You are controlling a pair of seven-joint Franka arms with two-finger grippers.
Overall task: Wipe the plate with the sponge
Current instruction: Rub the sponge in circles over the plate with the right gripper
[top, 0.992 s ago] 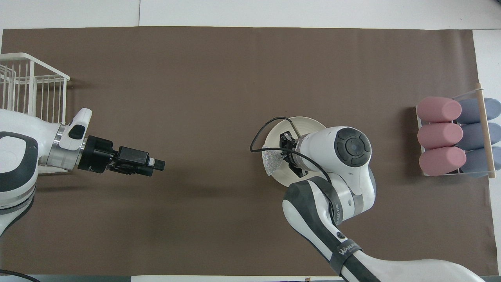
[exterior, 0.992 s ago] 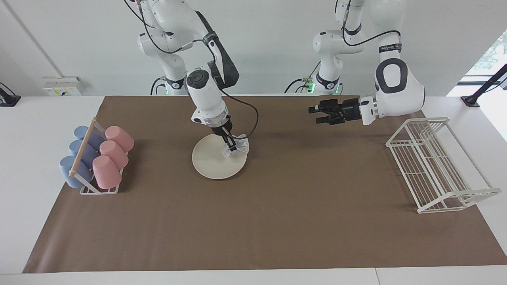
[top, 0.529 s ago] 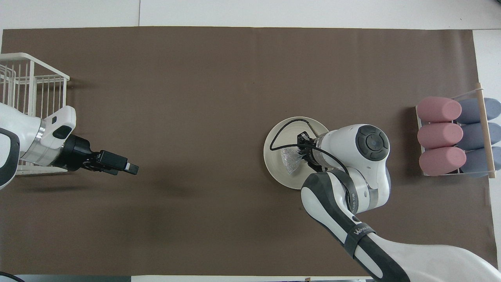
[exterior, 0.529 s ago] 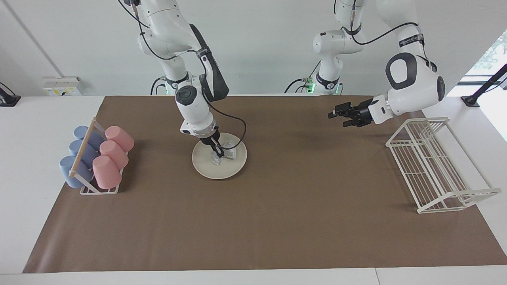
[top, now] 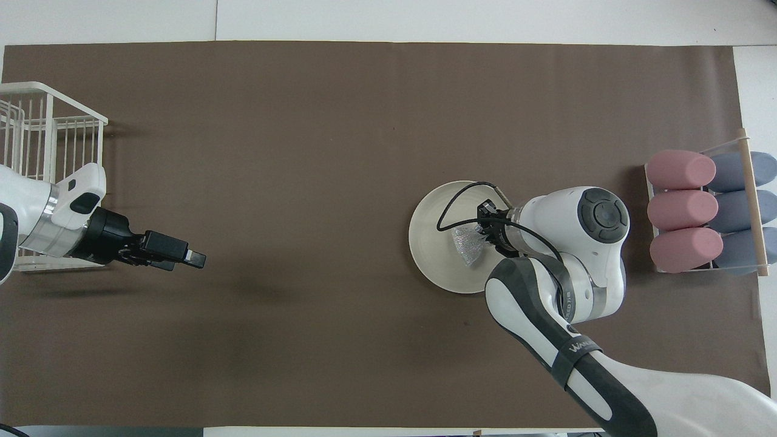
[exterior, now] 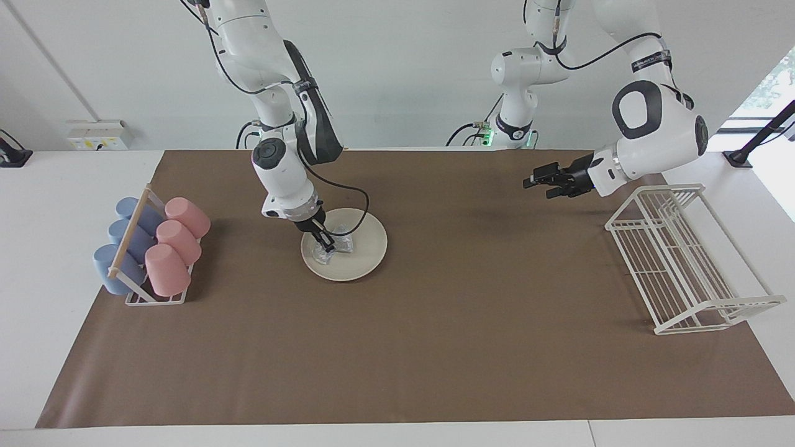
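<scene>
R gripper (exterior: 325, 242) is down on the plate (exterior: 366, 248), jaws clenched on the sponge (exterior: 332, 247). Sponge sits pinched at the fingertips and fans out past them, pressed flat onto the plate surface, on the part of the plate toward the R arm's end of the table. In the overhead view the sponge (top: 466, 247) shows as a silvery wedge sticking out from under the R gripper (top: 485, 233), over the plate (top: 434, 243) interior, not over the rim. Gripper tilted, wrist leaning toward the cup rack (exterior: 149, 261).

Plate lies flat on the brown mat (exterior: 435, 347), mid-table, closer to the R arm's end. Rack beside it holds pink cups (exterior: 177, 239) and blue cups (exterior: 121, 245) on their sides.

L gripper (exterior: 539, 181) hangs in the air over bare mat near the white wire rack (exterior: 683, 267), L arm waiting, holding nothing. Jaw state on L: open. Overhead shows L gripper (top: 188, 260) just beside the wire rack (top: 42, 139), well apart from the plate.
</scene>
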